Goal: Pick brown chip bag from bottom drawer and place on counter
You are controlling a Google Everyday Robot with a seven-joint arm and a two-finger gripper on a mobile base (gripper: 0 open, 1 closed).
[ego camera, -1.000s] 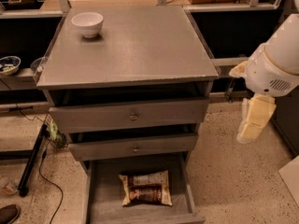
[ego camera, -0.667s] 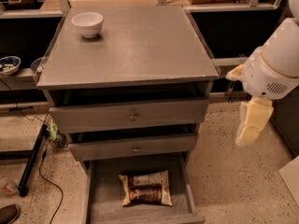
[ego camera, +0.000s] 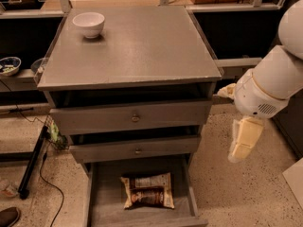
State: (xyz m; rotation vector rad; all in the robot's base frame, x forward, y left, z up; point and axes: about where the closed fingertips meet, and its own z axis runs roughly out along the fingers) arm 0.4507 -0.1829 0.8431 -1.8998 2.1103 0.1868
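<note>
My gripper (ego camera: 243, 142) has moved slightly down and left, and hangs right of the cabinet (ego camera: 132, 117). It is fully open. The brown chip bag (ego camera: 147, 191) lies untouched in the open bottom drawer (ego camera: 110, 211), so the approach is only starting.

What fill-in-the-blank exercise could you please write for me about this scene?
1. The bag lies in the ___ drawer.
2. That drawer is ___.
3. The ___ bowl stands on the counter.
4. The end effector hangs apart from the bag, at the picture's ___ side.
Missing words: bottom; open; white; right.
</note>
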